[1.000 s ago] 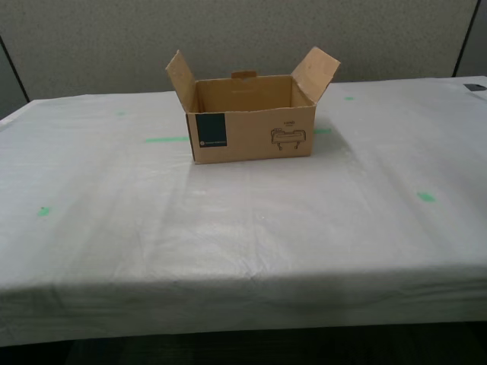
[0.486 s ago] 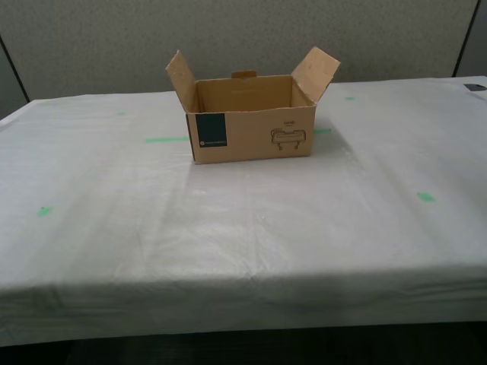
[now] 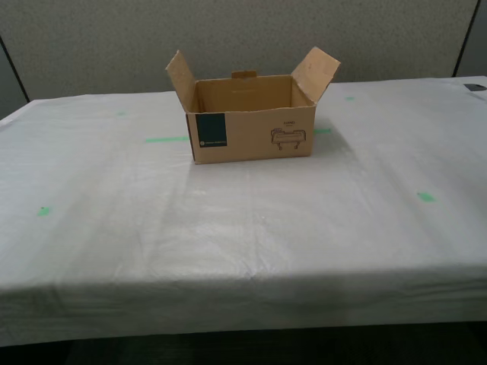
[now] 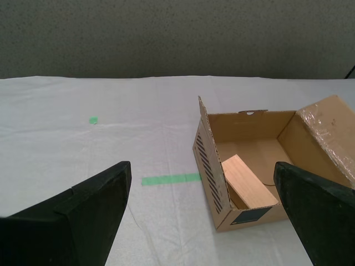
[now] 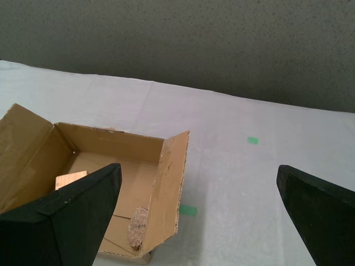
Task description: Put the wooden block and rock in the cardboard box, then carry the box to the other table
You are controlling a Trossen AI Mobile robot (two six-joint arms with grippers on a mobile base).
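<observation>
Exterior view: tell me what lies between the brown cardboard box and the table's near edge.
Only bare wrinkled white cloth lies before the brown cardboard box; green tape marks sit off to the sides.

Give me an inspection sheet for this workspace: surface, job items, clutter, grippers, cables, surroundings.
Surface: table covered in wrinkled white cloth with green tape marks.
Box: standing on the cloth, flaps raised, open at the top.
Wooden block: inside the box, leaning tilted.
Rock: inside the box, on its floor near one side wall.
Clutter: a small dark thing at the far edge on the exterior view's right; too small to identify.
My first gripper: open, empty, apart from the box.
My second gripper: open, empty, apart from the box.
Cables: nothing seen.
Surroundings: grey partition wall behind the table.
</observation>
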